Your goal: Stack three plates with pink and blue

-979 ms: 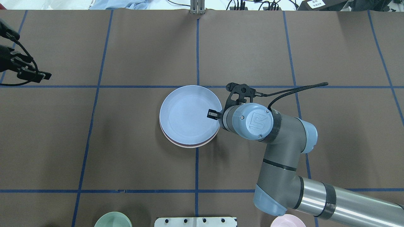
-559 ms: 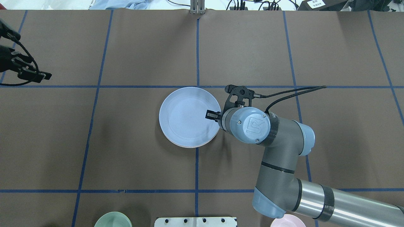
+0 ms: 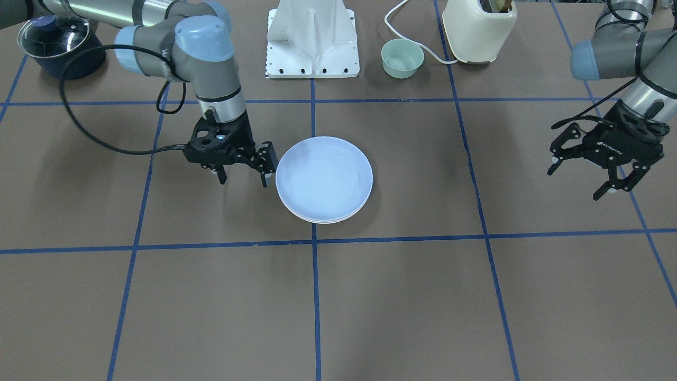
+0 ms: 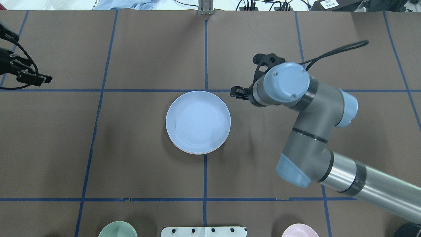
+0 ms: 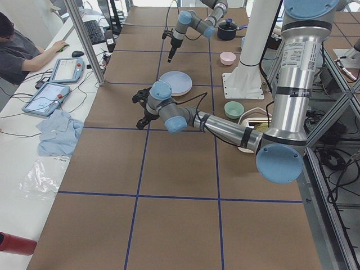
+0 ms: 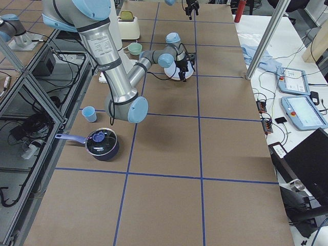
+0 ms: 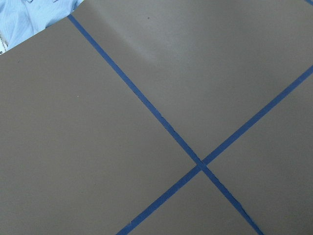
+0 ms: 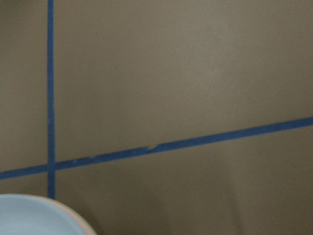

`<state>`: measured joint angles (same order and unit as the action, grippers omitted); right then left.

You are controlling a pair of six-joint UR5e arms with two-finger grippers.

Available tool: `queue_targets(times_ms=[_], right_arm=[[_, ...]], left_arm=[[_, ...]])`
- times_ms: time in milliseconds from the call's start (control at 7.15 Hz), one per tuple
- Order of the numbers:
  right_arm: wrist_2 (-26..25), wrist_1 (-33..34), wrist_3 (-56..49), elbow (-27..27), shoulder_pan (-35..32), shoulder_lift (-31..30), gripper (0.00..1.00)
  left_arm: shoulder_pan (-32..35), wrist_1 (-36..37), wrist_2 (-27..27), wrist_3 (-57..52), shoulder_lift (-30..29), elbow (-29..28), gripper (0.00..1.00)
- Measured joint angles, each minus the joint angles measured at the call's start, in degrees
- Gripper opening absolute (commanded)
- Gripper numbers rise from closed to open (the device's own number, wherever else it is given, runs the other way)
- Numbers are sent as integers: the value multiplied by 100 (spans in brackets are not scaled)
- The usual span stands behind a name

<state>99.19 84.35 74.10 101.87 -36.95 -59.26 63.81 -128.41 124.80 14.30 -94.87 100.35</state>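
Note:
The light blue plate [image 4: 198, 122] lies on top of a stack in the middle of the table, also seen in the front view [image 3: 324, 177]. Only thin pale rims [image 3: 322, 218] of the plates under it show; the pink and cream plates are otherwise hidden. My right gripper [image 3: 244, 182] is open and empty, just beside the stack's rim and apart from it; one finger [image 4: 237, 92] shows in the overhead view. The right wrist view shows the blue plate's edge [image 8: 34, 218]. My left gripper [image 3: 579, 182] is open and empty, far off at the table's side.
A green bowl [image 3: 402, 58], a cream toaster [image 3: 478, 29], a white base block [image 3: 313, 42] and a lidded dark pot [image 3: 53, 42] stand along the robot's edge. A small pink bowl [image 4: 300, 231] sits there too. A blue cup [image 6: 89, 114] stands near the pot.
The blue plate came down flush onto the stack. My right gripper let go of its rim and moved off it, away from the robot's base. The left arm stayed still.

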Motion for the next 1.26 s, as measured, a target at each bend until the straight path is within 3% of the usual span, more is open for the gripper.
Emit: queue_targets(times_ms=[420, 839, 1259], right_arm=[[1566, 563, -3075, 37, -1717, -519, 100], [2663, 624, -6289, -3, -3503, -1793, 100], [3311, 347, -7506, -34, -4772, -3315, 100]], left_arm=[[281, -7, 31, -89, 312, 61, 100], [562, -17, -17, -102, 603, 31, 100], [829, -20, -40, -84, 864, -166, 100]])
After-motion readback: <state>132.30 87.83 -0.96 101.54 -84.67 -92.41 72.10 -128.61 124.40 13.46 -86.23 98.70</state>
